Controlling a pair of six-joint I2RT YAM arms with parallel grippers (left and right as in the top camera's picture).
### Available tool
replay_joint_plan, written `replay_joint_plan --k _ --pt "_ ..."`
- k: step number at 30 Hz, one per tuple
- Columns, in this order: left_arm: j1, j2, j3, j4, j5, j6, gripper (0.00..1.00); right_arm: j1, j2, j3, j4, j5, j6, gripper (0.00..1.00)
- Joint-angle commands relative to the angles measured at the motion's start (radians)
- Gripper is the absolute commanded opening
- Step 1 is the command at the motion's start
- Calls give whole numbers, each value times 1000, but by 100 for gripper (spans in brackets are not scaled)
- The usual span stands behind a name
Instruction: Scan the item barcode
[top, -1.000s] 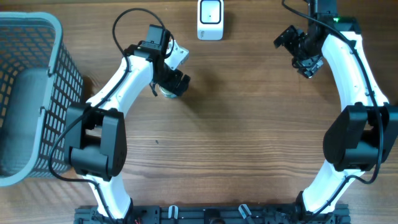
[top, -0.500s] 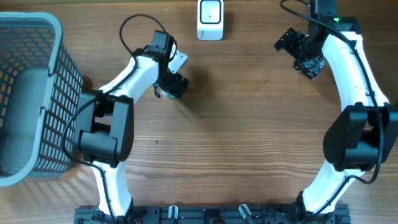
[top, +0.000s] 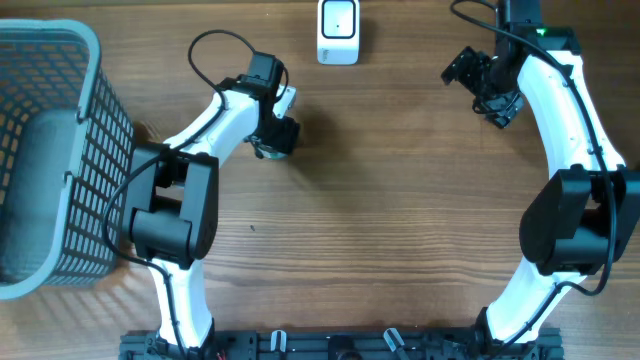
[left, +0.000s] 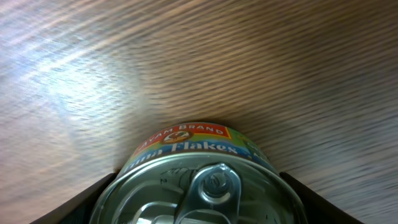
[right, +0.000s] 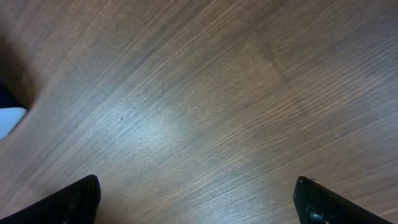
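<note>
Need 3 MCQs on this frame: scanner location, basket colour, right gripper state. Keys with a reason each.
1. Where is the white box-shaped scanner?
A. Inside the basket
B. On the far side of the wooden table, between the two arms
C. In the right gripper

2. What colour is the mesh plastic basket?
A. Red
B. Yellow
C. Grey

3. How does the right gripper stand?
A. Open, over bare wood
B. Shut on the round tuna tin
C. Shut on the scanner

Answers
1 B: the overhead view shows it standing alone on the wood at the top centre.
2 C: its rim and mesh walls are grey.
3 A: its wrist view shows fingers wide apart with only wood between them; the round tuna tin lies between the fingers of the left gripper.
</note>
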Motion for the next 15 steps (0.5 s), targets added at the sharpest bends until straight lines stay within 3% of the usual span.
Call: replay_joint_plan --k 1,6,11,13,15 --pt "-109 14 -11 25 58 -256 76 5 -2 9 -22 53 -22 100" --pt "-256 14 -11 137 52 -412 79 5 -2 9 -47 54 -55 100" --pt "-362 14 -11 173 -73 -511 79 5 -2 9 -83 74 -95 100" --pt "-387 14 -11 171 -109 -511 100 5 -2 9 -93 79 -113 100" --pt "-388 4 -11 166 -114 -509 100 5 -2 9 -94 78 -139 100"
